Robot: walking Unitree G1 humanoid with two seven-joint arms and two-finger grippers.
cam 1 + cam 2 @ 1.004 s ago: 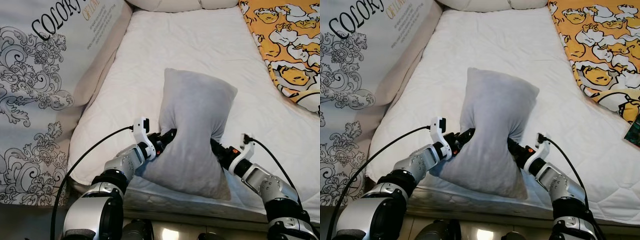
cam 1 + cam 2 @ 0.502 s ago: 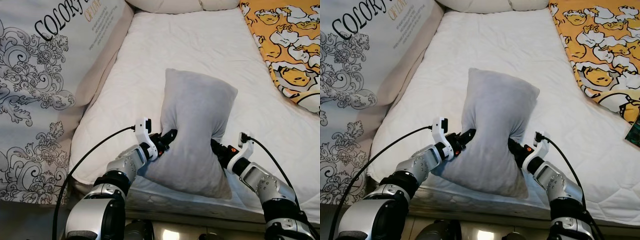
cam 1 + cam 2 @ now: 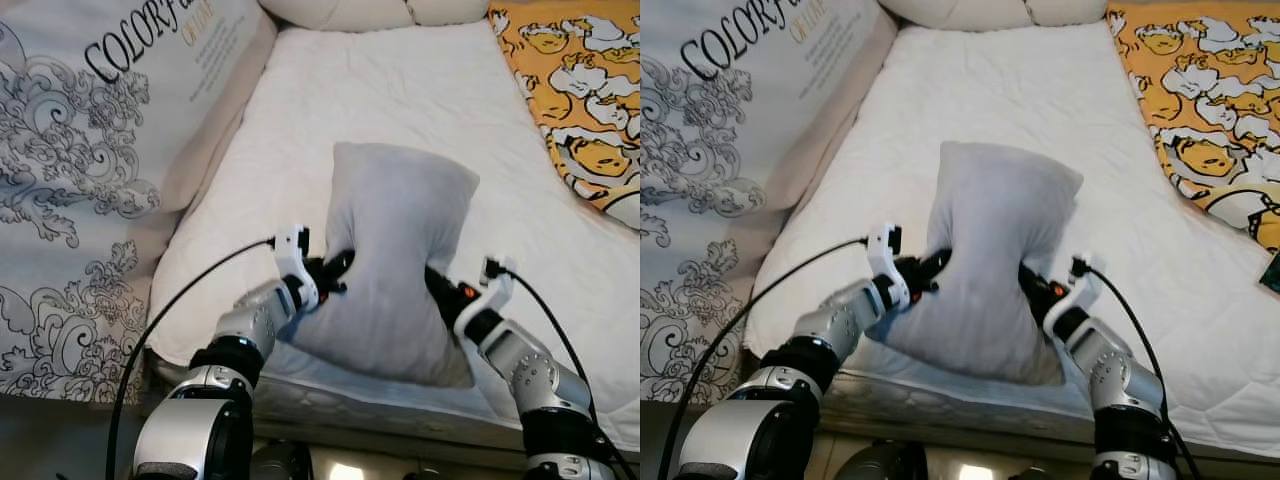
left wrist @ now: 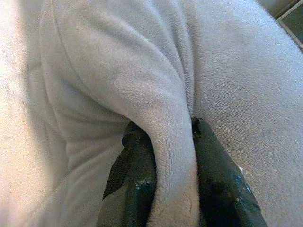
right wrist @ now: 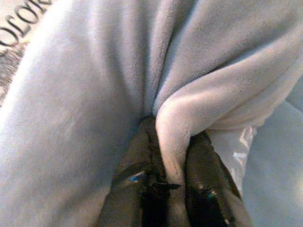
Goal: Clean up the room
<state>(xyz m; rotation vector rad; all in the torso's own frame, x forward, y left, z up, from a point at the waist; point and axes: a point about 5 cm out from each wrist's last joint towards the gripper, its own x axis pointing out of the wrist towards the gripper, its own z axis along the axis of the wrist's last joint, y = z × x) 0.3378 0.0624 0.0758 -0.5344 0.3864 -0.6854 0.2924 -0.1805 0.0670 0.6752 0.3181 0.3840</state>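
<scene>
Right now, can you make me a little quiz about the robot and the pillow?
1. True or false: both grippers pinch the grey pillow.
2. What does the pillow rest on: A floor, B white mattress, C chair?
3. Fill in: the left gripper is shut on a ___ of fabric.

Key: 1 true, the right gripper pinches too. 2 B. 3 fold.

A pillow (image 3: 398, 258) sits mid-frame on the mattress (image 3: 400, 90), a patterned blanket (image 3: 580, 100) at upper right, a printed panel (image 3: 90, 150) along the left.
</scene>
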